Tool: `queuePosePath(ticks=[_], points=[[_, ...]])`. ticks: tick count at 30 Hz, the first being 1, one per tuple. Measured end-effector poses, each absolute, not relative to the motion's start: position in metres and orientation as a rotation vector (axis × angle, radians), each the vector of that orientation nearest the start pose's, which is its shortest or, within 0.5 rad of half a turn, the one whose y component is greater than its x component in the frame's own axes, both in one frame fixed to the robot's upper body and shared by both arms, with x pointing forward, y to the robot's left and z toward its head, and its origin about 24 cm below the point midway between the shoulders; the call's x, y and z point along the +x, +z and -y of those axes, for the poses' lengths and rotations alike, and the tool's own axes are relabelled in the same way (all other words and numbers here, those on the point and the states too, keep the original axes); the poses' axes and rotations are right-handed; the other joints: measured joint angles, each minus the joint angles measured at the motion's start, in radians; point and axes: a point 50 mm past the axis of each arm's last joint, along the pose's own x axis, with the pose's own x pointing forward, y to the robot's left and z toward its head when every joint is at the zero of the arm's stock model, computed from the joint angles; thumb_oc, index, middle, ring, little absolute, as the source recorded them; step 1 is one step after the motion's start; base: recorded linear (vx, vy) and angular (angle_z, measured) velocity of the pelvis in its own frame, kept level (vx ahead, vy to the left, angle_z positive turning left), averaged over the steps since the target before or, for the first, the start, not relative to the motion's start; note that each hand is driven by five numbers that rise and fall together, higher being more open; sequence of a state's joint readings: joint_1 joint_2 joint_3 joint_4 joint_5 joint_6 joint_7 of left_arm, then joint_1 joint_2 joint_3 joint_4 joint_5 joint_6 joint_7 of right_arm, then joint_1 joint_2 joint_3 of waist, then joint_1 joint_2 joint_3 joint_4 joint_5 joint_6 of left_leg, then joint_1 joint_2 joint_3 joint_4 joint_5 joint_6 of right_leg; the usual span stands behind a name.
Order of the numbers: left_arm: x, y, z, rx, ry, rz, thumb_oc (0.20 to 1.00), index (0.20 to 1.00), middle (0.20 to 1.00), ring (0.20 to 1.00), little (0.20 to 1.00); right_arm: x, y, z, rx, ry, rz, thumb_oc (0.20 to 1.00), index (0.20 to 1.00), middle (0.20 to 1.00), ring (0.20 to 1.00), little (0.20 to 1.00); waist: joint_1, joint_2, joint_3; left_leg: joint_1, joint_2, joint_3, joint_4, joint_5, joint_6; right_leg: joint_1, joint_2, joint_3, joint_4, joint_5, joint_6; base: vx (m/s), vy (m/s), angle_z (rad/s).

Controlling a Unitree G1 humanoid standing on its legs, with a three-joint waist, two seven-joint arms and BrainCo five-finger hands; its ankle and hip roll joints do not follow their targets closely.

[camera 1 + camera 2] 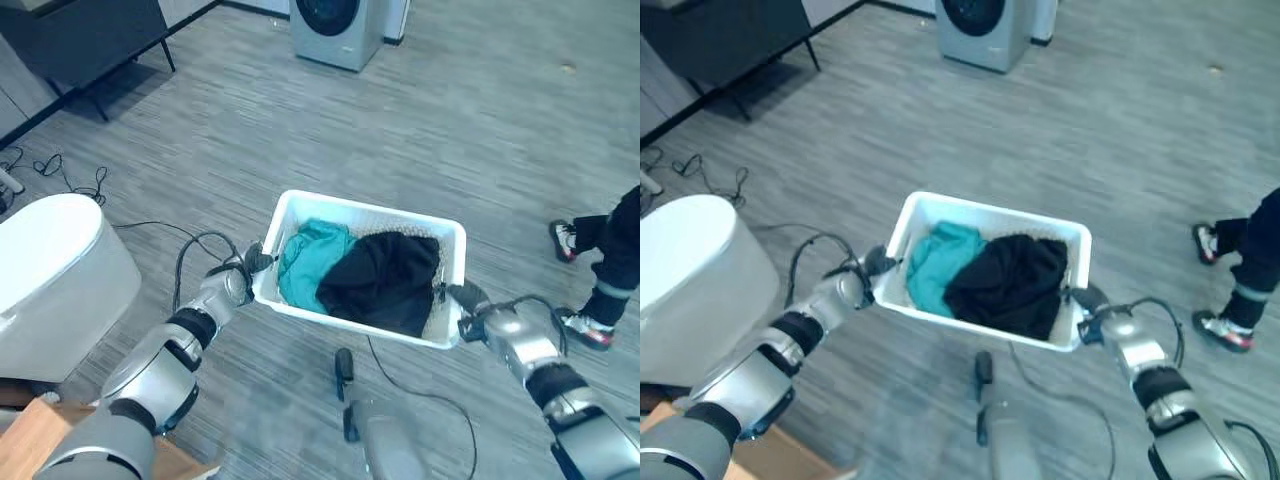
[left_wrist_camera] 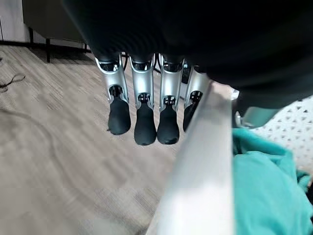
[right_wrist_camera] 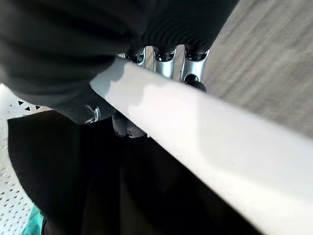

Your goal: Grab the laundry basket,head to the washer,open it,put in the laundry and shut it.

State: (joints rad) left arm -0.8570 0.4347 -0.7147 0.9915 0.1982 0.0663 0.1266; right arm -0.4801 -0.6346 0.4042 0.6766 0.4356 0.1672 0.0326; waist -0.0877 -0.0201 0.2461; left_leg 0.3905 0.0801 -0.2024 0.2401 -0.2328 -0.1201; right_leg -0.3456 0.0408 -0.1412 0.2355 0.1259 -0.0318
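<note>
Both hands, left hand (image 1: 243, 272) and right hand (image 1: 470, 303), clamp curled fingers on the white plastic laundry basket (image 1: 372, 212); beyond it, bare floor reaches the grey washer (image 1: 335, 28), with a person's shoes (image 1: 562, 240) to the basket's right.

Smooth white plastic laundry basket (image 1: 452, 238), soft teal cloth (image 1: 307, 262), matt black cloth (image 1: 385, 280)

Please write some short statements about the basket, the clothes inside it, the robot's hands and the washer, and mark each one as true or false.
1. The white laundry basket is held off the floor between the left hand and the right hand. True.
2. The basket is empty. False: it holds a teal garment and a black garment.
3. The washer stands far ahead across the grey floor. True.
4. The teal garment lies toward the right hand. False: it lies on the left hand's side.
5. A person's legs stand to the robot's right. True.
</note>
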Motion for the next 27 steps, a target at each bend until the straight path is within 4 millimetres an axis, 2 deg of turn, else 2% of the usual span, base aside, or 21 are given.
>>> queuePosePath(ticks=[2, 4, 7, 8, 9, 10, 11, 12, 13, 14, 15, 17, 18, 19, 20, 21, 22, 23, 25, 26, 27], points=[[0.383, 0.069, -0.176, 1.138, -0.161, -0.174, 0.2, 0.2, 0.2, 0.2, 0.2, 0.325, 0.038, 0.261, -0.357, 0.033, -0.426, 0.2, 0.2, 0.2, 0.2, 0.2, -0.014, -0.007, -0.007, -0.146, 0.027, -0.01, 0.352, 0.063, -0.006, 0.031, 0.028, -0.012, 0.043, -0.063, -0.051, 0.4, -0.471, 0.36], [0.384, 0.076, -0.182, 1.136, -0.146, -0.152, 0.2, 0.2, 0.2, 0.2, 0.2, 0.329, 0.045, 0.257, -0.355, 0.035, -0.395, 0.2, 0.2, 0.2, 0.2, 0.2, 0.006, -0.064, 0.007, -0.344, 0.03, 0.01, 0.67, 0.16, 0.065, 0.112, 0.063, 0.022, 0.009, -0.091, -0.09, 0.37, -0.42, -0.01], [0.386, 0.083, -0.188, 1.145, -0.122, -0.151, 0.2, 0.2, 0.2, 0.2, 0.2, 0.334, 0.048, 0.246, -0.342, 0.044, -0.371, 0.2, 0.2, 0.2, 0.2, 0.2, 0.052, -0.138, 0.04, -0.611, 0.034, 0.06, 0.832, 0.153, 0.128, 0.249, 0.082, 0.059, -0.1, -0.105, -0.114, 0.38, -0.208, -0.22], [0.386, 0.084, -0.19, 1.136, -0.111, -0.149, 0.2, 0.2, 0.2, 0.2, 0.2, 0.335, 0.048, 0.244, -0.329, 0.043, -0.368, 0.2, 0.2, 0.2, 0.2, 0.2, 0.068, -0.159, 0.049, -0.678, 0.041, 0.092, 0.832, 0.144, 0.136, 0.271, 0.079, 0.06, -0.117, -0.076, -0.109, 0.48, -0.036, -0.34], [0.384, 0.082, -0.196, 1.141, -0.105, -0.168, 0.2, 0.2, 0.2, 0.2, 0.2, 0.335, 0.047, 0.239, -0.322, 0.057, -0.363, 0.2, 0.2, 0.2, 0.2, 0.2, 0.099, -0.163, 0.053, -0.782, 0.0, 0.101, 0.75, 0.151, 0.118, 0.327, 0.09, 0.081, -0.157, -0.128, -0.09, 0.33, -0.01, -0.44], [0.383, 0.082, -0.194, 1.142, -0.111, -0.165, 0.2, 0.2, 0.2, 0.2, 0.2, 0.333, 0.045, 0.24, -0.321, 0.056, -0.368, 0.2, 0.2, 0.2, 0.2, 0.2, 0.107, -0.16, 0.056, -0.803, -0.009, 0.115, 0.669, 0.155, 0.111, 0.35, 0.09, 0.079, -0.176, -0.135, -0.091, 0.57, 0.042, -0.57], [0.383, 0.083, -0.193, 1.14, -0.111, -0.153, 0.2, 0.2, 0.2, 0.2, 0.2, 0.331, 0.043, 0.242, -0.328, 0.055, -0.377, 0.2, 0.2, 0.2, 0.2, 0.2, 0.134, -0.131, 0.062, -0.84, -0.015, 0.149, 0.498, 0.189, 0.077, 0.386, 0.112, 0.066, -0.177, -0.118, -0.116, 0.42, 0.039, -0.45], [0.382, 0.083, -0.192, 1.152, -0.12, -0.149, 0.2, 0.2, 0.2, 0.2, 0.2, 0.329, 0.039, 0.243, -0.326, 0.055, -0.386, 0.2, 0.2, 0.2, 0.2, 0.2, 0.139, -0.112, 0.064, -0.851, -0.023, 0.165, 0.43, 0.205, 0.062, 0.424, 0.126, 0.062, -0.203, -0.134, -0.106, 0.82, 0.103, -0.57], [0.382, 0.082, -0.188, 1.143, -0.129, -0.137, 0.2, 0.2, 0.2, 0.2, 0.2, 0.317, 0.025, 0.243, -0.314, 0.059, -0.424, 0.2, 0.2, 0.2, 0.2, 0.2, 0.153, -0.1, 0.066, -0.777, -0.062, 0.258, -0.108, 0.249, 0.058, 0.483, 0.139, 0.048, -0.228, -0.155, -0.117, 1.01, 0.162, -0.36], [0.38, 0.077, -0.191, 1.155, -0.132, -0.159, 0.2, 0.2, 0.2, 0.2, 0.2, 0.317, 0.023, 0.241, -0.311, 0.065, -0.427, 0.2, 0.2, 0.2, 0.2, 0.2, 0.16, -0.099, 0.066, -0.777, -0.1, 0.268, -0.187, 0.259, 0.059, 0.506, 0.137, 0.053, -0.236, -0.182, -0.073, 1.21, 0.215, -0.28], [0.377, 0.071, -0.196, 1.165, -0.141, -0.184, 0.2, 0.2, 0.2, 0.2, 0.2, 0.316, 0.02, 0.24, -0.322, 0.068, -0.441, 0.2, 0.2, 0.2, 0.2, 0.2, 0.163, -0.103, 0.063, -0.778, -0.123, 0.254, -0.208, 0.253, 0.055, 0.532, 0.13, 0.068, -0.248, -0.244, -0.003, 0.82, 0.15, -0.34], [0.366, 0.05, -0.201, 1.146, -0.164, -0.245, 0.2, 0.2, 0.2, 0.2, 0.2, 0.314, 0.009, 0.234, -0.302, 0.074, -0.475, 0.2, 0.2, 0.2, 0.2, 0.2, 0.223, -0.088, 0.062, -0.767, -0.134, 0.242, -0.22, 0.269, 0.099, 0.607, 0.148, 0.145, -0.232, -0.26, -0.018, 0.66, 0.185, -0.85], [0.364, 0.047, -0.203, 1.151, -0.17, -0.261, 0.2, 0.2, 0.2, 0.2, 0.2, 0.313, 0.007, 0.232, -0.297, 0.082, -0.483, 0.2, 0.2, 0.2, 0.2, 0.2, 0.227, -0.088, 0.062, -0.767, -0.15, 0.242, -0.199, 0.281, 0.119, 0.636, 0.151, 0.151, -0.235, -0.264, -0.011, 0.84, 0.238, -0.71], [0.362, 0.043, -0.204, 1.147, -0.174, -0.275, 0.2, 0.2, 0.2, 0.2, 0.2, 0.312, 0.003, 0.23, -0.292, 0.084, -0.494, 0.2, 0.2, 0.2, 0.2, 0.2, 0.23, -0.086, 0.061, -0.755, -0.154, 0.245, -0.169, 0.284, 0.165, 0.664, 0.156, 0.17, -0.223, -0.271, -0.004, 0.54, 0.153, -0.35], [0.357, 0.035, -0.209, 1.149, -0.176, -0.308, 0.2, 0.2, 0.2, 0.2, 0.2, 0.307, -0.005, 0.225, -0.278, 0.09, -0.516, 0.2, 0.2, 0.2, 0.2, 0.2, 0.239, -0.055, 0.045, -0.699, -0.142, 0.243, -0.107, 0.271, 0.229, 0.692, 0.206, 0.21, -0.129, -0.296, 0.006, 0.52, 0.144, -0.42], [0.354, 0.033, -0.214, 1.159, -0.174, -0.317, 0.2, 0.2, 0.2, 0.2, 0.2, 0.301, -0.014, 0.218, -0.258, 0.108, -0.536, 0.2, 0.2, 0.2, 0.2, 0.2, 0.239, -0.05, 0.021, -0.631, -0.131, 0.21, -0.152, 0.403, 0.332, 0.666, 0.231, 0.216, 0.015, -0.331, 0.054, 0.48, 0.153, -0.33], [0.354, 0.035, -0.219, 1.168, -0.165, -0.321, 0.2, 0.2, 0.2, 0.2, 0.2, 0.297, -0.022, 0.21, -0.234, 0.116, -0.555, 0.2, 0.2, 0.2, 0.2, 0.2, 0.233, -0.094, 0.004, -0.624, -0.146, 0.218, -0.145, 0.394, 0.312, 0.633, 0.211, 0.218, 0.114, -0.353, 0.087, 0.46, 0.17, -0.36], [0.353, 0.036, -0.225, 1.176, -0.155, -0.324, 0.2, 0.2, 0.2, 0.2, 0.2, 0.296, -0.024, 0.205, -0.224, 0.123, -0.552, 0.2, 0.2, 0.2, 0.2, 0.2, 0.24, -0.134, -0.021, -0.582, -0.173, 0.242, -0.184, 0.38, 0.335, 0.53, 0.146, 0.196, 0.335, -0.361, 0.15, 0.43, 0.198, -0.23], [0.355, 0.04, -0.22, 1.168, -0.156, -0.3, 0.2, 0.2, 0.2, 0.2, 0.2, 0.301, -0.018, 0.208, -0.226, 0.097, -0.526, 0.2, 0.2, 0.2, 0.2, 0.2, 0.215, -0.119, -0.013, -0.532, -0.193, 0.243, -0.183, 0.333, 0.366, 0.455, 0.044, 0.15, 0.511, -0.339, 0.198, 0.34, 0.19, -0.21], [0.356, 0.041, -0.22, 1.165, -0.15, -0.294, 0.2, 0.2, 0.2, 0.2, 0.2, 0.302, -0.018, 0.208, -0.217, 0.081, -0.521, 0.2, 0.2, 0.2, 0.2, 0.2, 0.204, -0.1, -0.003, -0.489, -0.195, 0.238, -0.174, 0.337, 0.349, 0.409, -0.034, 0.101, 0.617, -0.334, 0.202, 0.38, 0.195, -0.18], [0.357, 0.041, -0.218, 1.16, -0.148, -0.291, 0.2, 0.2, 0.2, 0.2, 0.2, 0.3, -0.02, 0.207, -0.222, 0.086, -0.53, 0.2, 0.2, 0.2, 0.2, 0.2, 0.199, -0.087, 0.001, -0.455, -0.187, 0.232, -0.165, 0.282, 0.371, 0.382, -0.063, 0.101, 0.628, -0.333, 0.198, 0.39, 0.192, -0.3]])
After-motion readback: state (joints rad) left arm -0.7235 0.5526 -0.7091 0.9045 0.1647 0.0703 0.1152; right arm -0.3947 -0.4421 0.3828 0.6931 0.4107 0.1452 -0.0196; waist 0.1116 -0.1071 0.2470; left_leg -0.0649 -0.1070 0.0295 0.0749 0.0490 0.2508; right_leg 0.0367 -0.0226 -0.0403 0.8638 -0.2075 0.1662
